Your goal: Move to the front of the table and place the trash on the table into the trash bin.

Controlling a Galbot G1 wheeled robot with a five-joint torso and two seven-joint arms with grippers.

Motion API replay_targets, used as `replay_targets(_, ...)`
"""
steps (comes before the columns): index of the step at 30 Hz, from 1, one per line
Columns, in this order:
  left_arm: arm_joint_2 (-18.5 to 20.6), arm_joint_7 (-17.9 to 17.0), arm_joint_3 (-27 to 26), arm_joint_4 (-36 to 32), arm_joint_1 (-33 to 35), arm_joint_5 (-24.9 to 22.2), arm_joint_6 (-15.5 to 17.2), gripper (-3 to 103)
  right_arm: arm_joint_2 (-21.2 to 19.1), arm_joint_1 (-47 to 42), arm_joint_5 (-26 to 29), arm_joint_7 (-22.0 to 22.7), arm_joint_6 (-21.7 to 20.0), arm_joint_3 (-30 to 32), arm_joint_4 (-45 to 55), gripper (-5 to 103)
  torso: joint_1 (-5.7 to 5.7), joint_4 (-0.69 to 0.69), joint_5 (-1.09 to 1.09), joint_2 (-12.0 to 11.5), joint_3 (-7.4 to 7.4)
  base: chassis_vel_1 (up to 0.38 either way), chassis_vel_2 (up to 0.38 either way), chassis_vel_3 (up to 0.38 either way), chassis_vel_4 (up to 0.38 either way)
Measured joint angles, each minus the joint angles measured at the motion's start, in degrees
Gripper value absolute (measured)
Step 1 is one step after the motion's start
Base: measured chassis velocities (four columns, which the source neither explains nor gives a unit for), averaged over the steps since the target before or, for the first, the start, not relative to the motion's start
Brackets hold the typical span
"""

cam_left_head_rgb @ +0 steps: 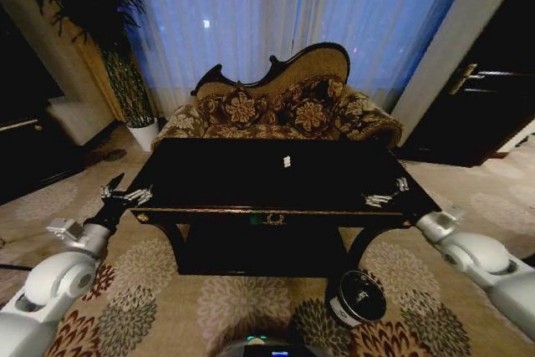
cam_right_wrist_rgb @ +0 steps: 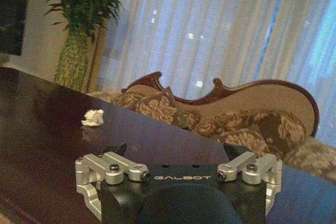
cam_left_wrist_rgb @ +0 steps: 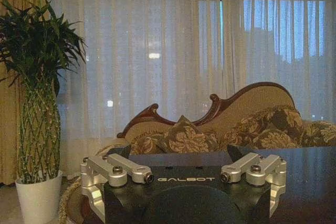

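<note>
Head view: the robot faces the black table [cam_left_head_rgb: 209, 177]; a white paper wad [cam_left_head_rgb: 287, 160] lies mid-top, the trash bin [cam_left_head_rgb: 358, 297] stands on the carpet at front right, and the left gripper [cam_left_head_rgb: 125, 196] and right gripper [cam_left_head_rgb: 386, 197] hover open at the table's front corners. Right wrist view: the wad [cam_right_wrist_rgb: 93, 117] sits well apart from the spread fingers [cam_right_wrist_rgb: 113, 169], so the reach should probably go forward, then descend straight over it.

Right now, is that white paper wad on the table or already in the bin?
On the table. The white paper wad lies on the table top, apart from both grippers; the trash bin stands on the carpet below.

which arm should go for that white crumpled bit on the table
Probably the right. The right end effector sits over the table with the white crumpled bit ahead of it and the trash bin on its side. The left end effector hangs off the table's left corner.
</note>
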Motion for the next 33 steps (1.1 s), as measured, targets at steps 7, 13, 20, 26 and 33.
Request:
replay_targets(7, 0.0, 0.0, 0.0, 0.0, 0.0, 0.0, 0.0, 100, -1.0, 1.5, 3.2, 2.5, -4.3, -1.4, 1.6, 100, -0.01, -0.02, 0.00, 0.0, -0.01, 0.000, 0.000, 0.000, 0.000)
replay_targets(13, 0.0, 0.0, 0.0, 0.0, 0.0, 0.0, 0.0, 100, -2.9, 2.1, 4.6, 4.1, -7.6, -2.1, 3.1, 100, -0.01, -0.02, -0.01, 0.0, -0.01, 0.000, 0.000, 0.000, 0.000)
replay_targets(20, 0.0, 0.0, 0.0, 0.0, 0.0, 0.0, 0.0, 100, -4.3, 7.9, 6.6, 5.5, -10.4, -7.9, 3.0, 100, -0.01, -0.03, 0.02, 0.0, -0.01, 0.000, 0.000, 0.000, 0.000)
replay_targets(26, 0.0, 0.0, 0.0, 0.0, 0.0, 0.0, 0.0, 100, -4.5, 13.6, 7.3, 4.5, -10.6, -12.8, 1.1, 100, -0.01, -0.01, -0.01, 0.0, -0.01, 0.000, 0.000, 0.000, 0.000)
replay_targets(33, 0.0, 0.0, 0.0, 0.0, 0.0, 0.0, 0.0, 100, -3.6, 16.1, 6.2, 2.7, -10.4, -16.5, -0.1, 100, -0.01, -0.02, 0.00, 0.0, -0.01, 0.000, 0.000, 0.000, 0.000)
